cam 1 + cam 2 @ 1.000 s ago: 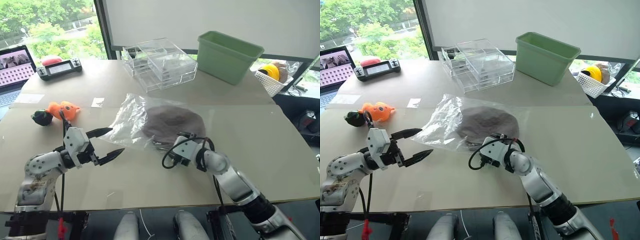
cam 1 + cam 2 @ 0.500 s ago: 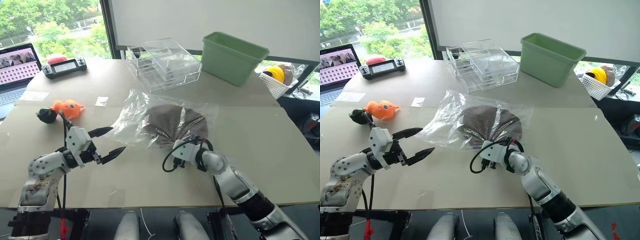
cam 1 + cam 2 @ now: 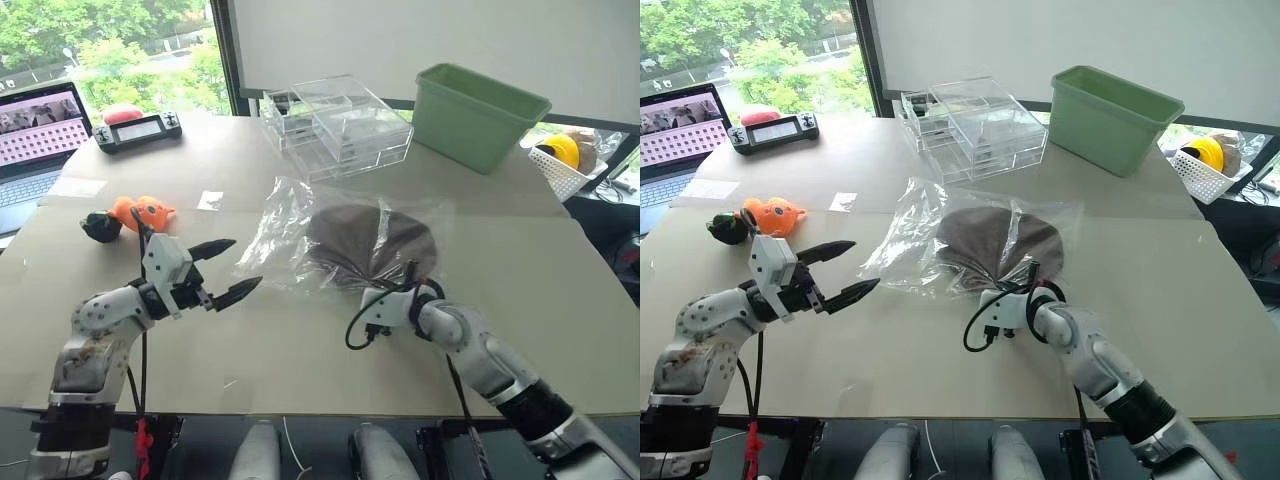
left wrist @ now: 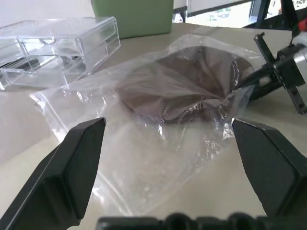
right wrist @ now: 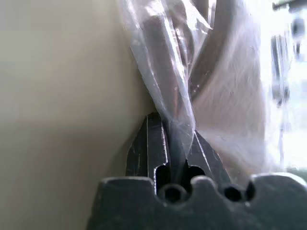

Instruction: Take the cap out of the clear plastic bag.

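Note:
The clear plastic bag (image 3: 290, 225) lies crinkled at the table's middle with the brown cap (image 3: 365, 240) inside it. My right gripper (image 5: 168, 125) is shut on the bag's near edge, beside the cap's near rim, and the film fans out in tight folds from the pinch (image 3: 1018, 285). My left gripper (image 3: 246, 264) hovers open just off the bag's left edge, pointing at it, with nothing between its fingers. In the left wrist view the bag (image 4: 144, 163) and cap (image 4: 187, 86) lie ahead of the wide-open fingers (image 4: 76, 163).
Clear acrylic drawer boxes (image 3: 335, 125) and a green bin (image 3: 478, 115) stand at the back. An orange plush toy (image 3: 142, 212) and a dark object (image 3: 99, 227) lie at the left. A controller (image 3: 140, 129) and laptop (image 3: 40, 118) are at far left, a white basket (image 3: 562, 165) at far right.
My right gripper has shut on the bag's near edge and drawn it right, gathering the film into folds over the cap. My left gripper stayed nearly still beside the bag.

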`<state>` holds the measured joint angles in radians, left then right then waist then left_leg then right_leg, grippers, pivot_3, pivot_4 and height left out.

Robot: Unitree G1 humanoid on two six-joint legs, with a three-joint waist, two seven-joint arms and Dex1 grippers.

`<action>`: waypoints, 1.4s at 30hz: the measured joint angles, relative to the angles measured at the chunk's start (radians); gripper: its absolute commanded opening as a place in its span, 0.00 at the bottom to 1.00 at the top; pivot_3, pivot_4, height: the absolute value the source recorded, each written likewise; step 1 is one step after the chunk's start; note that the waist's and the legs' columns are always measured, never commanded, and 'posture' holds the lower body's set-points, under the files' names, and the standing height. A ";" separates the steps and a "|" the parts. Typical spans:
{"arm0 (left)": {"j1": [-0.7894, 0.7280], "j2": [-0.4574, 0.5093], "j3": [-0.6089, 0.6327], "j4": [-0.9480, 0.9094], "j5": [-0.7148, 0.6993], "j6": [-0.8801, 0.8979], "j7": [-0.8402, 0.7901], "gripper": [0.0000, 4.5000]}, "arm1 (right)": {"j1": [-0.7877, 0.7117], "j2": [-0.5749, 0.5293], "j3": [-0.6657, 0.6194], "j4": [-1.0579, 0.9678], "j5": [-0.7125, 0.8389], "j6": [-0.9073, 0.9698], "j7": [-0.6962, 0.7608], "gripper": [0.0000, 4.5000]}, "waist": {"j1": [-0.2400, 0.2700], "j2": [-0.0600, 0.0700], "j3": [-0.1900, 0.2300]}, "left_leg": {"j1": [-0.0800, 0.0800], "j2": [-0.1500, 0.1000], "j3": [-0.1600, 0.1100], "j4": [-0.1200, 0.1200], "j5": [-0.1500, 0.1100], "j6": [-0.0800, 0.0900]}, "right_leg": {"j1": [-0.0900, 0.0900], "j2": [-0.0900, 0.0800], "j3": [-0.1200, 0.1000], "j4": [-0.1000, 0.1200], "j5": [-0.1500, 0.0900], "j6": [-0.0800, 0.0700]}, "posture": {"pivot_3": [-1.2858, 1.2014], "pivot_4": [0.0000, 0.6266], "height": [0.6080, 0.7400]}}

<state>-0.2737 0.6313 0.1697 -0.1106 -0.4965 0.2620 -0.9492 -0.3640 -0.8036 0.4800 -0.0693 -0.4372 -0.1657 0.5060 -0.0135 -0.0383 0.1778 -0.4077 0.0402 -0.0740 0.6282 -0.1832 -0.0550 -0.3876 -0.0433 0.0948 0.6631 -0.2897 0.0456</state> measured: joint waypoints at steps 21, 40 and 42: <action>-0.084 -0.008 -0.053 0.104 0.025 0.035 -0.037 1.00 | -0.436 -0.092 0.050 0.751 -0.038 -1.057 0.310 0.00 | -0.061 0.002 0.003 | 0.004 0.000 0.001 -0.002 0.001 0.000 | 0.001 0.000 0.002 0.001 0.004 -0.007 | 0.52 0.24 0.96; -0.095 -0.030 -0.072 0.114 0.034 0.024 -0.041 1.00 | -0.732 0.107 0.210 0.947 -0.779 -1.228 -0.451 0.00 | -0.085 0.002 0.003 | 0.007 -0.001 0.000 -0.004 0.002 0.000 | 0.001 0.000 0.003 0.005 0.005 -0.008 | 0.52 0.24 0.96; -0.095 -0.031 -0.074 0.116 0.039 0.024 -0.041 1.00 | -0.758 0.118 0.252 0.985 -0.820 -1.195 -0.543 0.00 | -0.085 0.002 0.003 | 0.008 -0.001 0.000 -0.004 0.002 -0.001 | 0.001 0.000 0.003 0.007 0.005 -0.008 | 0.52 0.24 0.96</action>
<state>-0.3683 0.6005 0.0958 0.0055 -0.4578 0.2859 -0.9907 -1.1216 -0.6853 0.7321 0.9161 -1.2569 -1.3610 -0.0369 -0.0982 -0.0361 0.1806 -0.3997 0.0389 -0.0740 0.6243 -0.1813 -0.0560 -0.3870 -0.0434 0.0980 0.6705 -0.2852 0.0374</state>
